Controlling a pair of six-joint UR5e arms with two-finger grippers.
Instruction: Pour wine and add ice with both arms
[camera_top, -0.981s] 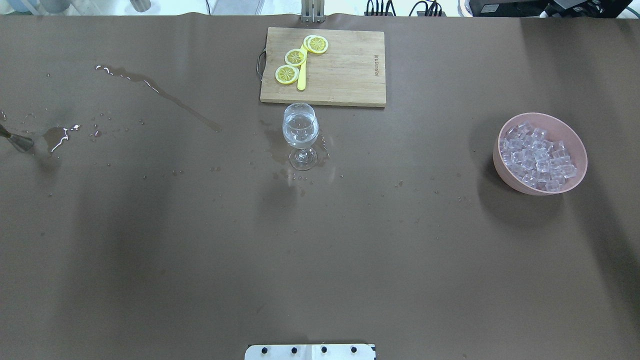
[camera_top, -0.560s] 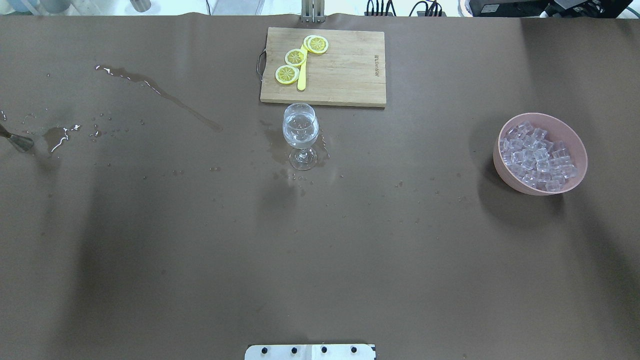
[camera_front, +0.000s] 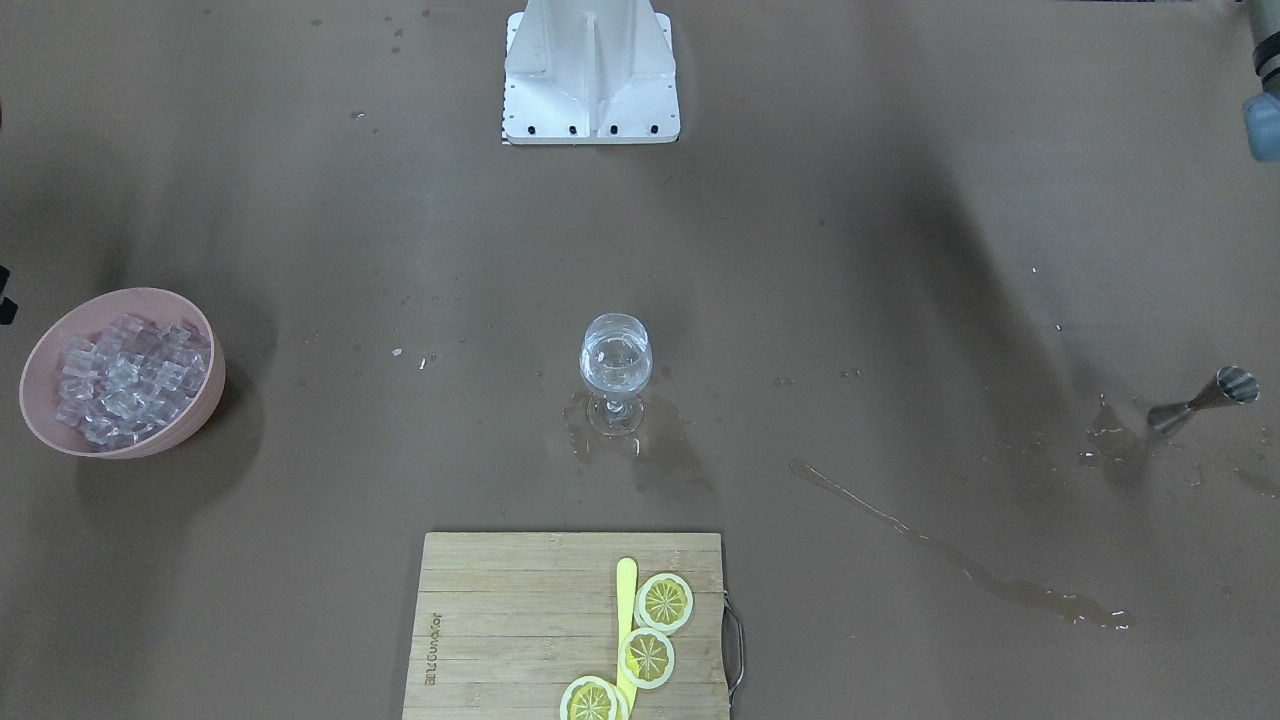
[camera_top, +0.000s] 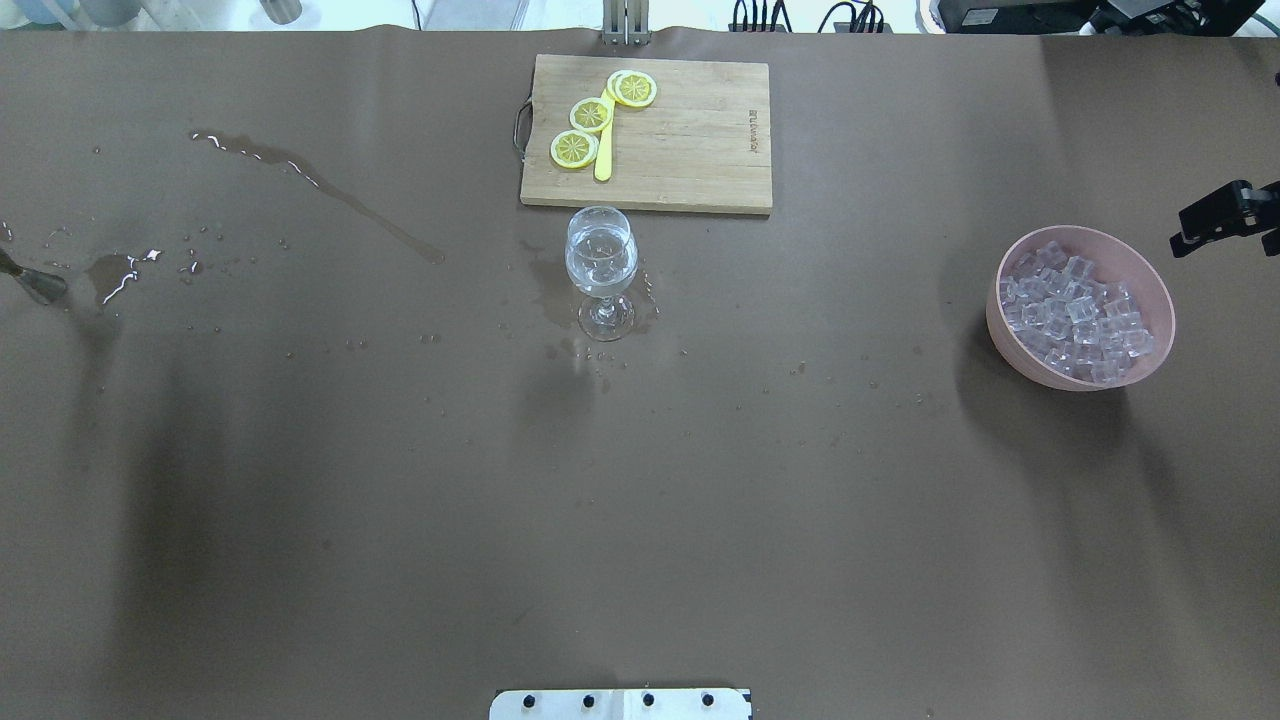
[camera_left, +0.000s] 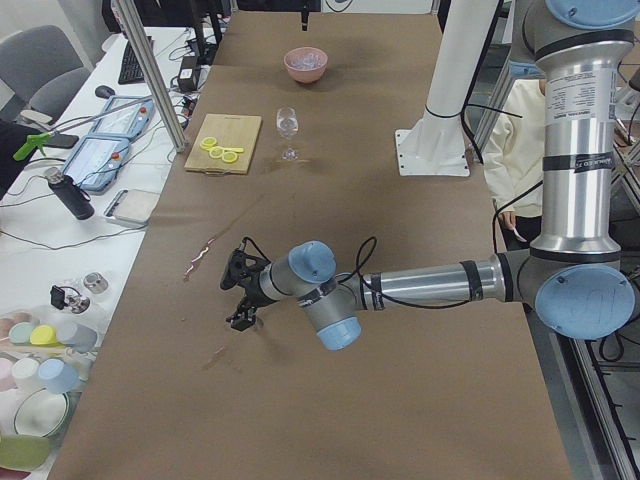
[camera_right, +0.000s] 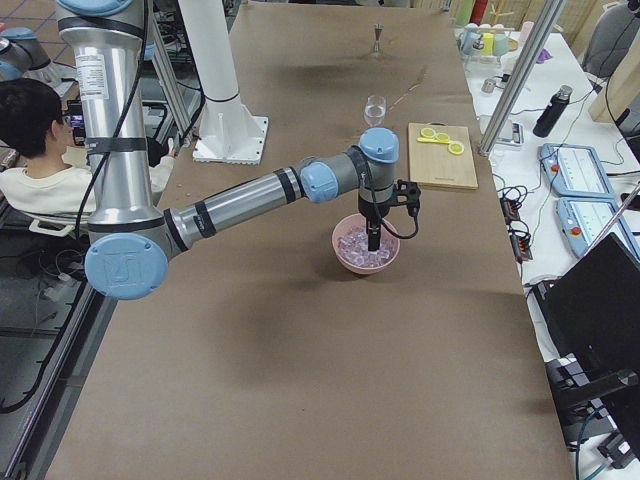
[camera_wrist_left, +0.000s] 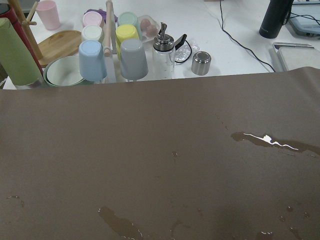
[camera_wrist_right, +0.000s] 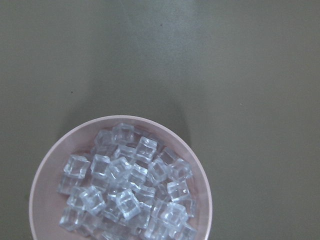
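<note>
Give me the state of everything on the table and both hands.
Wine glass, upright, partly filled with clear wine.
Ice, piled in the pink bowl.
Jigger, upright.
Lemon slices, lying on the cutting board.
Table, wet with spills.
Right hand, above the bowl; open.
Left hand, over the table; open.

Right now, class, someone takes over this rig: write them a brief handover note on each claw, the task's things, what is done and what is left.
Left claw: over the table's wet left end; open.
Right claw: hangs by the pink bowl of ice; also open.
The glass, upright on the robot's side of the cutting board, holds the wine; the jigger sits beside a puddle.
Done: pouring. Left: ice into the glass; no cube shows there.
</note>
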